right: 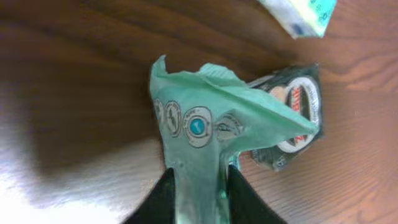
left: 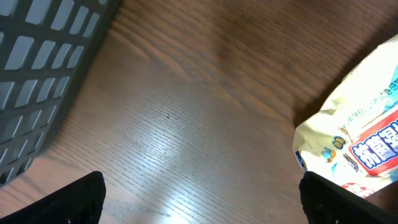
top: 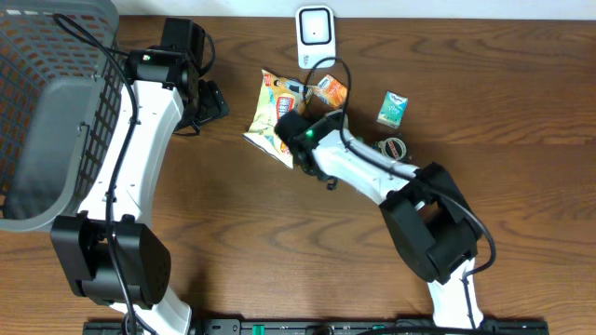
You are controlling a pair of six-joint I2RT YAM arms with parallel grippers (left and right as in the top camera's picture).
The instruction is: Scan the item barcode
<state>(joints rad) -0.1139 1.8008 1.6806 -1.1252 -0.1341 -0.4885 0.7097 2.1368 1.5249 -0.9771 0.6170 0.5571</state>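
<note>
In the right wrist view a crumpled green packet with round printed marks hangs above the table. My right gripper is shut on its lower end, one finger pressing each side. No barcode shows on the side facing this camera. From overhead, the right gripper sits over the lower edge of a yellow snack bag, and its body hides the green packet. A white scanner stands at the table's far edge, behind it. My left gripper is open with only bare wood between its fingers, left of the snack bag.
A grey basket fills the far left. An orange packet lies near the scanner. A small green-and-white box and a dark packet with a round label lie to the right of the right gripper.
</note>
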